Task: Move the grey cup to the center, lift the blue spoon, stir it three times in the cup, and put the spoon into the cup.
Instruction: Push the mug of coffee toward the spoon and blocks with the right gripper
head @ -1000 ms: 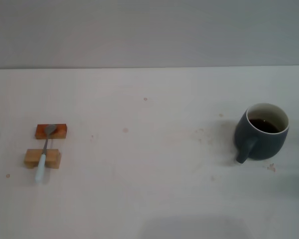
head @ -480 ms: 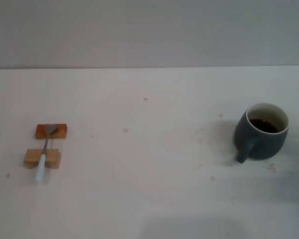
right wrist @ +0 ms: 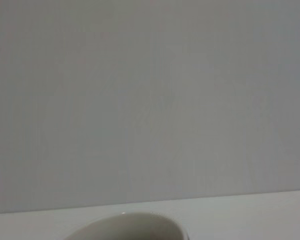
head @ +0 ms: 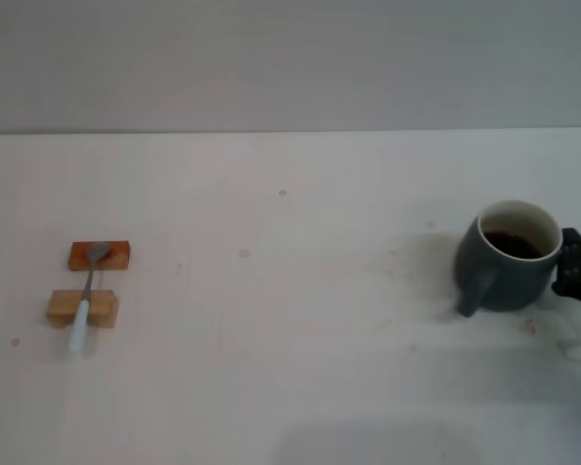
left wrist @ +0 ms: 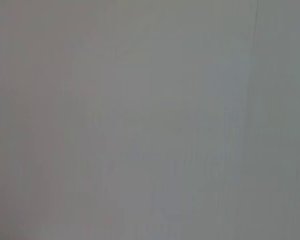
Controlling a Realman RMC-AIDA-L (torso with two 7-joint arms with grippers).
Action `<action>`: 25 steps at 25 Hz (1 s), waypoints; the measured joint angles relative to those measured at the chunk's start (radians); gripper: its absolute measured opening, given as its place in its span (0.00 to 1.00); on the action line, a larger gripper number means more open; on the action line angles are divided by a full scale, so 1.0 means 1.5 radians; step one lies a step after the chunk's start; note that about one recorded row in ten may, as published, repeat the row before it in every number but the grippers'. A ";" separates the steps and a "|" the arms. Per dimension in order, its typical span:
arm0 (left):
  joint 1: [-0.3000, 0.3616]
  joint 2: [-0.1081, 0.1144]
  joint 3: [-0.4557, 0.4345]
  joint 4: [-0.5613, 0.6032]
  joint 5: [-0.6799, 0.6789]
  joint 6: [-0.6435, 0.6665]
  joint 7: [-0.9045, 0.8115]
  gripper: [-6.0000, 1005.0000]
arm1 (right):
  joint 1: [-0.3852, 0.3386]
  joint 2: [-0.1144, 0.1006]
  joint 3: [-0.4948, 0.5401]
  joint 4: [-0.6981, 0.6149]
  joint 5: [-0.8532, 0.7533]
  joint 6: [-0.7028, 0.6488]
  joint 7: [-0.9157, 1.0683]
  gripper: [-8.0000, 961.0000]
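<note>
Spoon (head: 85, 295) far left on surface (head: 290, 368), bridging two blocks (head: 99, 256). Cup (head: 509, 257) far right, handle toward me. Right pincer (head: 573, 269) just beside cup; opening, I cannot tell. I should push wall squarely, slide level. Left pincer unseen.

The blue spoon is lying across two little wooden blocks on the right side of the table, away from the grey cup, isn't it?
Not quite: the head view shows the blue spoon lying across the two wooden blocks on the left side of the table. The grey cup stands far off on the right.
</note>
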 joint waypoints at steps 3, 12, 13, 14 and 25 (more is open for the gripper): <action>0.001 0.000 -0.001 0.000 0.000 0.004 -0.003 0.78 | 0.004 -0.001 -0.019 0.005 0.000 0.002 0.002 0.01; 0.009 0.001 -0.003 -0.016 -0.001 0.006 -0.006 0.78 | 0.027 -0.004 -0.088 0.022 -0.003 0.019 0.004 0.01; 0.009 0.001 -0.003 -0.017 -0.001 0.006 -0.006 0.78 | 0.031 -0.004 -0.097 0.023 -0.003 0.025 0.007 0.01; 0.009 0.001 -0.003 -0.018 -0.001 0.006 -0.006 0.78 | 0.036 -0.005 -0.103 0.024 -0.004 0.030 0.009 0.01; 0.016 0.000 -0.003 -0.024 -0.008 0.005 -0.006 0.78 | 0.072 -0.010 -0.159 0.025 -0.005 0.053 0.022 0.01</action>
